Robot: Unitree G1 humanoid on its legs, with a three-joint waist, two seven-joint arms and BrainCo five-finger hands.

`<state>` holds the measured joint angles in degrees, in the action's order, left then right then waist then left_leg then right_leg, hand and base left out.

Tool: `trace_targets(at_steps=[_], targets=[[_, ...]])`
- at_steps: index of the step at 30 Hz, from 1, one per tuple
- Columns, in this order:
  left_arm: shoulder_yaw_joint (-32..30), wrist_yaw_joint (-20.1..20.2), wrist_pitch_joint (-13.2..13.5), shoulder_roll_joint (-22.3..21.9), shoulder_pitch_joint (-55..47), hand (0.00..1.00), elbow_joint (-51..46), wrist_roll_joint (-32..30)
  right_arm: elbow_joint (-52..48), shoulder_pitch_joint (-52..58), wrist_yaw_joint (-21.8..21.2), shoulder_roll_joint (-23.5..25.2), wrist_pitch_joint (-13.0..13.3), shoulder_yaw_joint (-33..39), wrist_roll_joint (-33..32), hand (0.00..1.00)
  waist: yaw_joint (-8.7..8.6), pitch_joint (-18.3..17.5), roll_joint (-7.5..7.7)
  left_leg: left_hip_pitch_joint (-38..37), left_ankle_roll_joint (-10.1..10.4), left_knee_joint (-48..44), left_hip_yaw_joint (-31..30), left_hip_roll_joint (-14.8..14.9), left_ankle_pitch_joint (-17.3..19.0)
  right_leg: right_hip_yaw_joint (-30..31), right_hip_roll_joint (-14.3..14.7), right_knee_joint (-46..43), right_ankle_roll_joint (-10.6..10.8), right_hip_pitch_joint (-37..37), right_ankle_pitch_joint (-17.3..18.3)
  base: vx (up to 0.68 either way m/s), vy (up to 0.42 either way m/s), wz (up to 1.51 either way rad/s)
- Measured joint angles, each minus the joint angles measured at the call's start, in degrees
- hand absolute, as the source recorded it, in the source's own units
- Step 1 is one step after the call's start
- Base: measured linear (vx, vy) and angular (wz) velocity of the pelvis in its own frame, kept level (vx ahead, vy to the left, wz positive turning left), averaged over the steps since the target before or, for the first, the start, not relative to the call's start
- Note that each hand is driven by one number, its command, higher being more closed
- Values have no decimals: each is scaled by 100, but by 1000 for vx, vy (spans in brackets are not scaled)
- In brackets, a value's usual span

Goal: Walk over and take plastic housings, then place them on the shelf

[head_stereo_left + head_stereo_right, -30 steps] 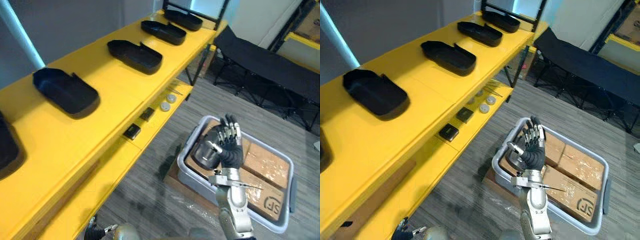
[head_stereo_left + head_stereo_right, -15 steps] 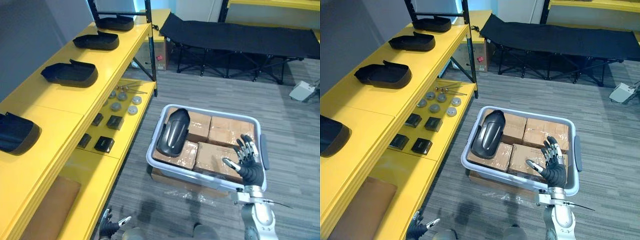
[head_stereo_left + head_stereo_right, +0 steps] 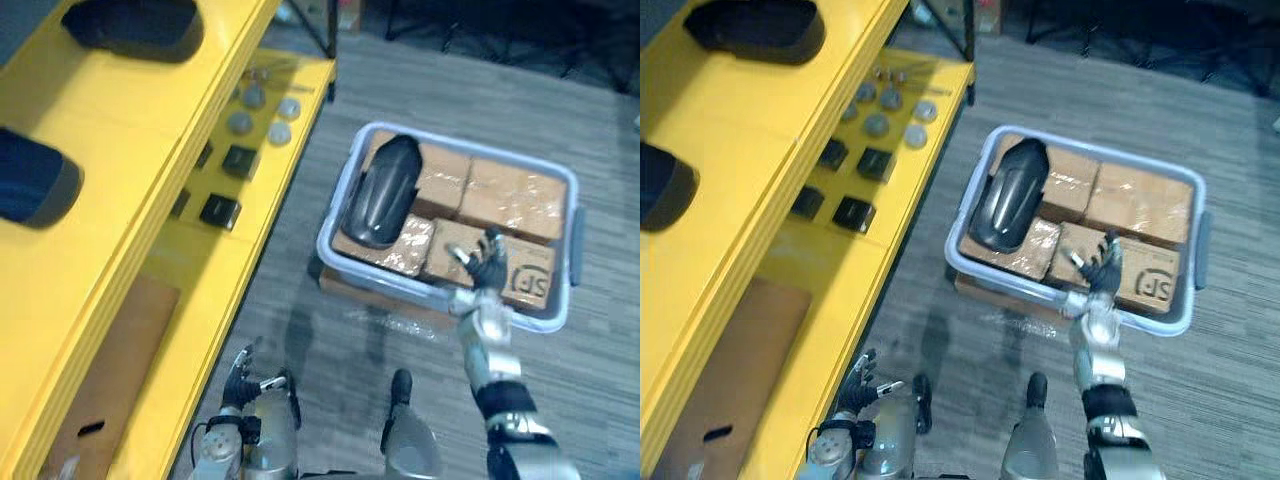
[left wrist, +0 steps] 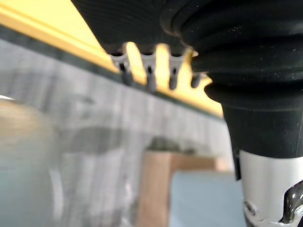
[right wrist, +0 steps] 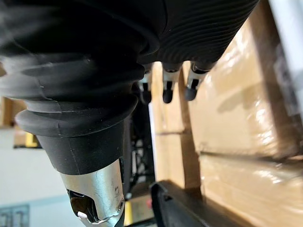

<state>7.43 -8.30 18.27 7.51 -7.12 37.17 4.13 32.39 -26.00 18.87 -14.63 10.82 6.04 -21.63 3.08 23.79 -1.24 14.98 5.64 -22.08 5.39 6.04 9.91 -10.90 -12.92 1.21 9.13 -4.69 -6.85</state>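
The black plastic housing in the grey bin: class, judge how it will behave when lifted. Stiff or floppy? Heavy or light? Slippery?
Probably stiff: the housing keeps its domed shape across the boxes. Likely light, a hollow shell like the shelf housings. Its glossy, curved back may slip.

Black housings (image 3: 383,195): 3, two on shelf (image 3: 120,120), one in bin (image 3: 573,215). Bin: 1. Cardboard boxes (image 3: 515,205) in bin: 4. Small black blocks (image 3: 853,213): 4.
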Motion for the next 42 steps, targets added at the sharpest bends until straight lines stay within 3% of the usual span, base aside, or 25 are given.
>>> trace_targets(at_steps=[8, 13, 16, 20, 25, 29, 30, 34, 42], targets=[[115, 152, 69, -119, 36, 0, -18, 120, 1325, -1486, -3, -856, -509, -9, -10, 0, 282, 180, -219, 243, -39, -86, -351, -96, -27, -473, -22, 2, 63, 81, -62, 16, -1, 24], [299, 223, 134, -147, 139, 0, 10, 287, 1884, -2112, 58, -1372, -887, -54, -1, 0, 441, 360, -569, 316, -44, -212, -515, -141, -24, -662, -58, -188, 57, 59, -49, -26, 29, 11], [401, 225, 190, -167, 209, 0, 125, 479, 2207, -2264, 251, -1414, -1165, -59, 10, 0, 561, 399, -615, 325, -48, -244, -518, -143, -26, -702, -86, -310, 48, 13, 40, -47, 25, 2], [527, 232, 232, -171, 279, 0, 201, 509, 2597, -2362, 368, -1577, -1537, -62, 22, 0, 568, 402, -628, 413, -86, -300, -635, -177, -54, -841, -154, -634, 57, -102, 225, -54, 15, 13], [748, 229, 242, -191, 341, 0, 232, 747, 3022, -2796, 259, -2126, -2076, -179, 185, 0, 611, 524, -931, 539, -129, -392, -659, -222, -89, -895, -242, -867, 76, -255, 281, -48, 30, 5], [861, 215, 241, -167, 359, 0, 241, 924, 3207, -2832, 76, -2248, -2347, -182, 397, 0, 640, 525, -971, 609, -125, -428, -713, -220, -99, -916, -268, -1061, 84, -362, 385, -12, 4, 5], [897, 208, 236, -154, 371, 0, 245, 960, 3247, -2833, -20, -2335, -2491, -182, 455, 100, 650, 526, -976, 608, -125, -445, -771, -242, -99, -945, -295, -1165, 92, -364, 446, -10, 5, 21], [967, 177, 234, -159, 395, 0, 238, 1224, 3490, -2972, -146, -2534, -2737, -284, 677, 100, 771, 528, -1003, 624, -124, -455, -822, -288, -107, -978, -410, -1464, 106, -458, 620, -16, 6, 11], [1085, 180, 156, -142, 418, 0, 222, 1574, 3799, -3087, -286, -3027, -2974, -279, 906, 100, 885, 481, -1071, 895, -108, -528, -974, -327, -139, -1126, -486, -1789, 93, -718, 797, -13, 4, 10]])
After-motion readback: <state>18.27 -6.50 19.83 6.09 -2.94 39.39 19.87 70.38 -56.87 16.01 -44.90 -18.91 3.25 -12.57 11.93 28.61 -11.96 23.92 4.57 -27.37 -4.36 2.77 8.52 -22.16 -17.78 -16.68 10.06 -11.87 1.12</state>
